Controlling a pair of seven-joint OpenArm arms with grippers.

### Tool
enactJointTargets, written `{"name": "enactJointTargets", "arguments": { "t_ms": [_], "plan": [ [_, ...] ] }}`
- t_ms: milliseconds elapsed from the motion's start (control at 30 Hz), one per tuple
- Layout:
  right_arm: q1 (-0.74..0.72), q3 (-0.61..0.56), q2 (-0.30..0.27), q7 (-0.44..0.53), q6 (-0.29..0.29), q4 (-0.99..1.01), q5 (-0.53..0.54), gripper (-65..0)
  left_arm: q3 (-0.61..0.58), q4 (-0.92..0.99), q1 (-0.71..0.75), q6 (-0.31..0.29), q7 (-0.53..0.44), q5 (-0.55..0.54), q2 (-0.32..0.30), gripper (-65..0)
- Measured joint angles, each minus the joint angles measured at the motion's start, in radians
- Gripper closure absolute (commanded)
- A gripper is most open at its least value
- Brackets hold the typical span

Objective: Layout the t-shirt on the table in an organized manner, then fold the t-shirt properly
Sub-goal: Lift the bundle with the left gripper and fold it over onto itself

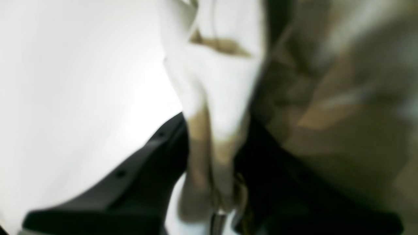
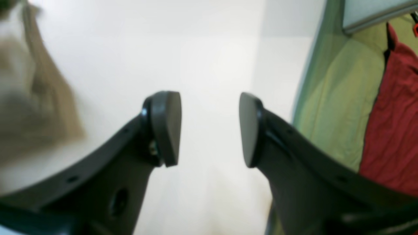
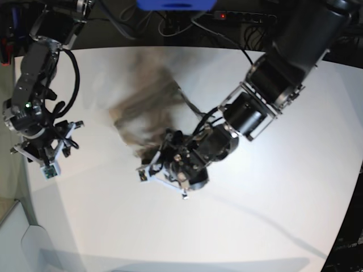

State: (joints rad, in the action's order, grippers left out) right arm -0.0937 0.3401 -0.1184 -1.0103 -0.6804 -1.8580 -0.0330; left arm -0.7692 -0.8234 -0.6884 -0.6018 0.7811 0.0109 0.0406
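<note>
The beige t-shirt (image 3: 144,107) hangs bunched and motion-blurred over the middle of the white table (image 3: 272,215). My left gripper (image 3: 164,148) is at the shirt's lower end. In the left wrist view the black fingers (image 1: 147,169) are shut on a fold of the t-shirt (image 1: 212,98), with more tan cloth spread to the right. My right gripper (image 3: 59,144) hovers near the table's left edge, apart from the shirt. Its pads (image 2: 166,127) stand wide apart with only bare table (image 2: 209,65) between them, so my right gripper (image 2: 209,129) is open. A blurred part of the t-shirt (image 2: 32,98) shows at the left.
Beyond the table's edge in the right wrist view lie a green surface (image 2: 339,98) and something red (image 2: 395,114). Cables and a power strip (image 3: 244,17) run along the far side of the table. A blue object (image 3: 176,4) sits at the top.
</note>
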Motion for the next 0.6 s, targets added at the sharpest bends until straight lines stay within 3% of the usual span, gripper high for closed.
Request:
{"name": "enactJointTargets", "arguments": {
  "t_ms": [233,433,500,600],
  "plan": [
    [0.008,0.024,0.003,0.001,0.0,-0.008,0.009,-29.5,-0.005,0.007,0.012,-0.083,-0.01,0.205,0.106,-0.3],
    [0.011,0.056,0.002,-0.003,0.0,-0.008,-0.005,-29.5,-0.005,0.008,0.015,-0.083,-0.019,0.269,0.105,-0.7],
    [0.011,0.055,0.002,0.001,0.0,-0.009,-0.003,-29.5,-0.005,0.004,0.015,-0.083,-0.019,0.27,0.105,-4.0],
    [0.011,0.056,0.002,0.0,0.0,-0.009,-0.003,-29.5,-0.005,0.003,0.015,-0.079,-0.015,0.269,0.105,-17.9]
  ]
}}
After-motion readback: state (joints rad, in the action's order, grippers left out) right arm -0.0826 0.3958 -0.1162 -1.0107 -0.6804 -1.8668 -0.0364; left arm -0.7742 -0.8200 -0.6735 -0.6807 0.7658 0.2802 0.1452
